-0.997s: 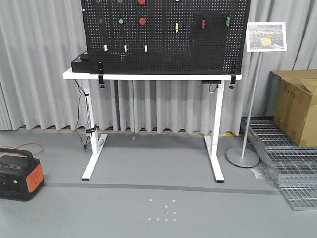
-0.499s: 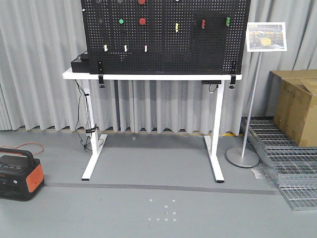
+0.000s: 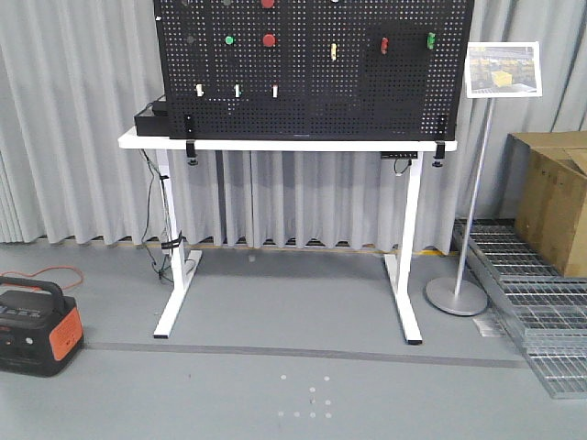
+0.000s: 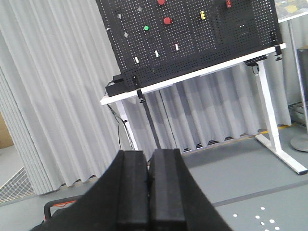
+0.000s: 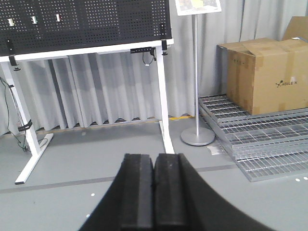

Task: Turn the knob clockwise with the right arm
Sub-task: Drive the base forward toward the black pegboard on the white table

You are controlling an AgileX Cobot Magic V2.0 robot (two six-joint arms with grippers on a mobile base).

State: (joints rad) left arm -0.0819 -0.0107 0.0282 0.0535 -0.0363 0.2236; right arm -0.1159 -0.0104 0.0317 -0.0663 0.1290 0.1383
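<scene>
1. Right wrist view: your right tool (image 5: 154, 192) is pressed together, hanging above the floor (image 5: 72, 168).
2. Your left tool (image 4: 151, 192) is pressed together too.
3. Knob (image 4: 120, 17) sits high on the pegboard (image 4: 216, 43), well apart from both.

Curtained test lab: pegboard rig (image 3: 312, 92) on white bench (image 3: 275, 144), sign stand (image 3: 475, 183), cardboard box (image 3: 555, 202), floor grates (image 3: 541, 312).

Pegboard (image 3: 367, 92) top cropped; upper red disc (image 3: 267, 3) cut off.

Front and wrist views, far, facing pegboard (image 3: 348, 101)
</scene>
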